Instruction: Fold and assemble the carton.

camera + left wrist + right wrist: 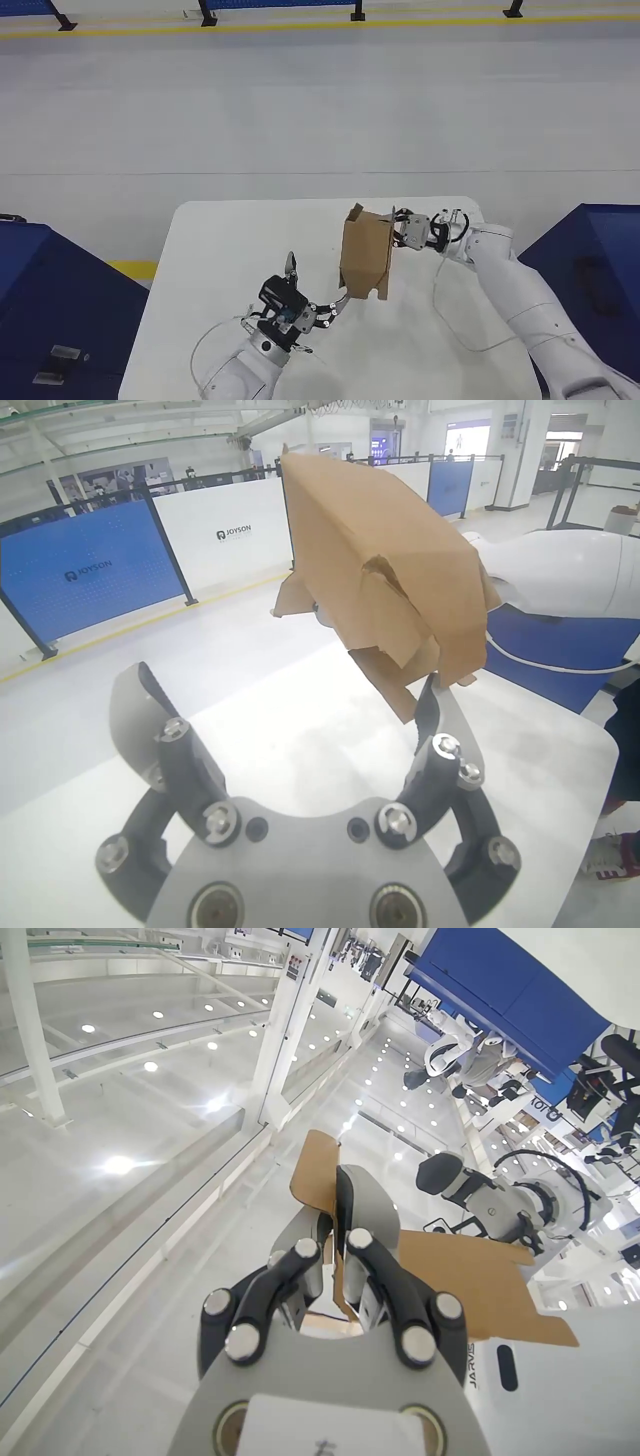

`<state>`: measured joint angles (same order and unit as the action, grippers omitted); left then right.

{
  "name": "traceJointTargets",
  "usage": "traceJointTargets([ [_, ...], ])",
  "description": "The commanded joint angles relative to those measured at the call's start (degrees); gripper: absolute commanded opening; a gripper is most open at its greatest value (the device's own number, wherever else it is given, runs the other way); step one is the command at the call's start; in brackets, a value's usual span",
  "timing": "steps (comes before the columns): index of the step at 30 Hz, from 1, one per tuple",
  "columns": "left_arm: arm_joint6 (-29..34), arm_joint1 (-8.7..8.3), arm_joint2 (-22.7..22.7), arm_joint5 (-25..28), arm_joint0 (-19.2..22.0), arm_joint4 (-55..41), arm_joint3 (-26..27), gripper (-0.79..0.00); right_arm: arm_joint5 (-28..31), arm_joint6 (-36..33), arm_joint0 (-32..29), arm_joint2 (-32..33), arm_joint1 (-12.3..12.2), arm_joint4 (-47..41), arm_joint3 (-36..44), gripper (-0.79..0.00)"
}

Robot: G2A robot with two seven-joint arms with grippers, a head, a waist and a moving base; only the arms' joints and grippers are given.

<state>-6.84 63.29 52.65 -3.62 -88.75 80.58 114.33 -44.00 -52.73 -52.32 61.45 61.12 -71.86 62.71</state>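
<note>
White table (220, 250) w/ brown carton (366, 252) held up over its R-centre area, part-folded, flaps loose, R gripper (332, 1208) clenched on one flap, L gripper (285, 680) spread wide just beside it, one fingertip (429, 700) touching carton's lower flap.

Bright, even light is cast by rows of ceiling lamps (150, 1066). Soft glare is seen on the tabletop (300, 750); wrist-view edges are bowed.
</note>
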Motion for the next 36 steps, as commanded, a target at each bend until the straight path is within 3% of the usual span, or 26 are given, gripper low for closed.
traceJointTargets([
  [1, -0.5, 0.25, -0.7, 0.0, 0.2, 0.5, 0.1, 0.0, 0.3, 0.3, 0.0, 0.0, 0.0, 0.3, 0.1, -0.785],
  [14, -6.0, 1.29, -1.3, -3.0, -0.2, 4.5, -1.4, -0.012, 0.2, 0.5, -1.5, -0.4, 0.3, 0.8, 1.7, -0.785],
  [21, -7.5, 1.77, -1.3, -4.4, -0.8, 5.7, -1.9, -0.262, 0.0, 0.4, -1.9, -0.4, 0.4, 0.2, 2.0, -0.785],
  [23, -6.7, 1.91, -1.3, -4.4, -0.8, 5.9, -2.1, -0.416, 0.1, 0.6, -2.1, -0.3, 0.5, 0.0, 2.0, -0.785],
  [36, -7.4, 2.68, -1.1, -3.6, -1.2, 6.0, -2.1, -0.474, 0.2, 1.7, -2.6, -0.7, 0.9, 0.1, 2.3, -0.785],
])
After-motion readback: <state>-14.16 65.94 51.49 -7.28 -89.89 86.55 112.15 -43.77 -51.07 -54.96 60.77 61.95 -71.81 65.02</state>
